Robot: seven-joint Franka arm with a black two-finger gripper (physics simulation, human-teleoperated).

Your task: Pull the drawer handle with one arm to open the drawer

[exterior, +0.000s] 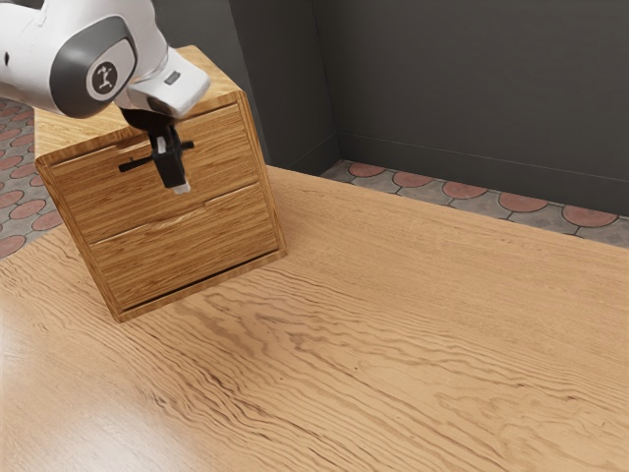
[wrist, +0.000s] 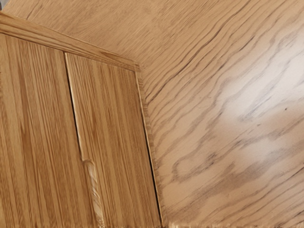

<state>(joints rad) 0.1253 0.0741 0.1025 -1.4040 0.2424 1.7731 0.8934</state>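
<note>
Bare wooden table spreads wide toward the exterior view's right. Farther back the cabinet stands on it, its lower front edge meeting the tabletop. The gripper hangs against the top drawer; I cannot tell whether the claw is apart or together.

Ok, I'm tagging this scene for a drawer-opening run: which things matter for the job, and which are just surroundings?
For the job:
gripper, in front of the upper drawer
wooden cabinet
drawer handle at the seam between the two fronts

Just surroundings:
wooden table
tiled floor
dark wall
</note>
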